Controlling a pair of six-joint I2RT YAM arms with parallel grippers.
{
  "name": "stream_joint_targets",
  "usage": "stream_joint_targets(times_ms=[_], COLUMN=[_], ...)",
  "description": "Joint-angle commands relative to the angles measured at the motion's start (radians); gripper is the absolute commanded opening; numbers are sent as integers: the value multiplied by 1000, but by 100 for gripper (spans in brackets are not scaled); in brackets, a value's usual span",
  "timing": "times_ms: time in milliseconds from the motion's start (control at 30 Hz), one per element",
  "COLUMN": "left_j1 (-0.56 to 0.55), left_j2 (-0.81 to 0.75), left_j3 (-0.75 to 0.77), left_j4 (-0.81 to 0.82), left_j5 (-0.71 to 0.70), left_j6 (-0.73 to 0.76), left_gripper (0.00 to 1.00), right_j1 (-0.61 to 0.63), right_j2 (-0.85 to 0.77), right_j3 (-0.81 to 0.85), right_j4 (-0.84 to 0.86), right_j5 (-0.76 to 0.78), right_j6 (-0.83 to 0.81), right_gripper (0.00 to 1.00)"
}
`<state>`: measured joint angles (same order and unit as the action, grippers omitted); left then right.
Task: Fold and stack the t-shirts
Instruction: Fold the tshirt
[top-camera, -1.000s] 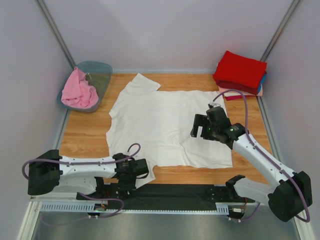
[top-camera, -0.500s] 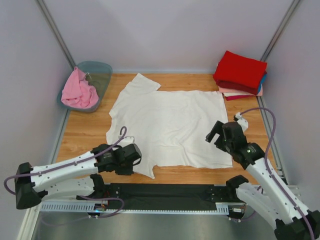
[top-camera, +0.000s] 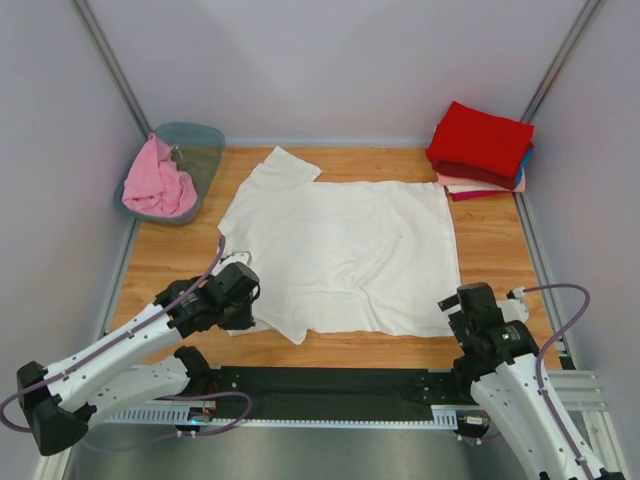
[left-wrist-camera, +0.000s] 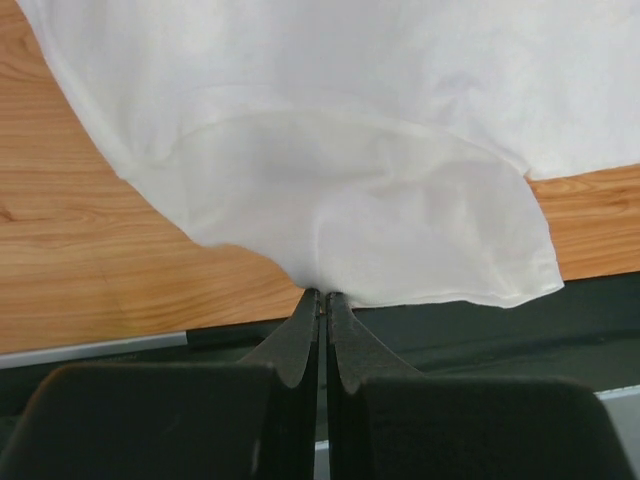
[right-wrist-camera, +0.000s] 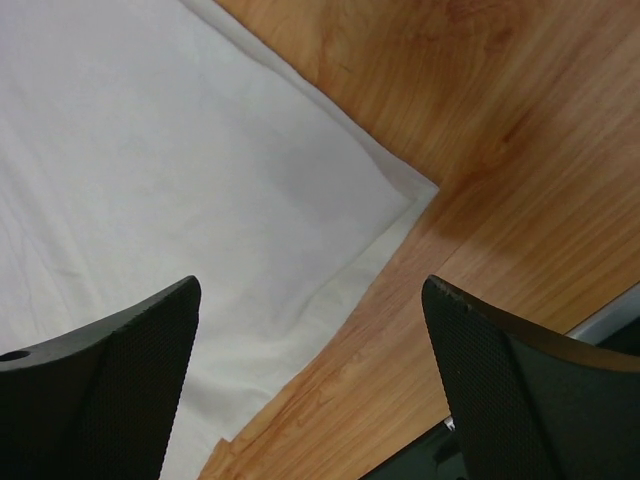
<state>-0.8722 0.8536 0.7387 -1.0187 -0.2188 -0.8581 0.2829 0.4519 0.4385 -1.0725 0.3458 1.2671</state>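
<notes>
White t-shirt (top-camera: 340, 250) lies spread on the desk (top-camera: 170, 265); our left pincer (left-wrist-camera: 322, 300) pinches its sleeve, our right pincer (right-wrist-camera: 310, 290) gapes wide over the hem corner we should grip next.

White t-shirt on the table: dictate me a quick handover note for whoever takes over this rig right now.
Left gripper: shut, pinching the near sleeve edge of the white t-shirt.
Right gripper: open, holding nothing, above the shirt's near right corner.
The white t-shirt lies spread on the table, unfolded. The pink t-shirt is bunched in the tub, far left.
Done: folded stack, red on top, far right corner.
Left: fold the white one, then the pink, and stack both.
</notes>
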Motion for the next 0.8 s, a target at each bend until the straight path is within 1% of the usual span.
stream_joint_targets(times_ms=[0,133,167,233,267,333,367,433,467,533,567,633,667,767], left_j1=[54,156,168,196,223,252,271,282,285,285,286,294,292,295], left_j2=[-54,-85,-85,-84,-80,-77,-76,-76,-74,-73,-71,-71,-70,-74], left_j3=[42,86,94,116,120,131,131,126,125,125,125,125,126,130], left_j4=[31,31,28,23,23,29,29,38,40,40,40,42,42,37], left_j5=[12,47,52,56,61,78,82,93,96,95,95,94,93,96], left_j6=[65,120,146,172,195,214,220,228,229,229,231,232,234,237], left_gripper=[0,0,0,0,0,0,0,0,0,0,0,0,0,0], right_j1=[-27,-85,-105,-113,-120,-123,-123,-123,-123,-125,-125,-125,-125,-126], right_j2=[13,25,33,50,57,74,79,91,93,82,79,71,70,62], right_j3=[-43,-115,-118,-118,-118,-119,-118,-116,-115,-116,-118,-119,-119,-119], right_j4=[-67,8,31,55,68,80,85,89,86,83,88,91,98,117], right_j5=[7,-79,-85,-77,-76,-74,-71,-56,-50,-31,-24,-13,-13,-11], right_j6=[97,77,65,37,32,21,18,8,5,-3,-6,-15,-27,-43], right_gripper=[93,89,81,80,76,74,69,65,61,56,50,42,36,28])
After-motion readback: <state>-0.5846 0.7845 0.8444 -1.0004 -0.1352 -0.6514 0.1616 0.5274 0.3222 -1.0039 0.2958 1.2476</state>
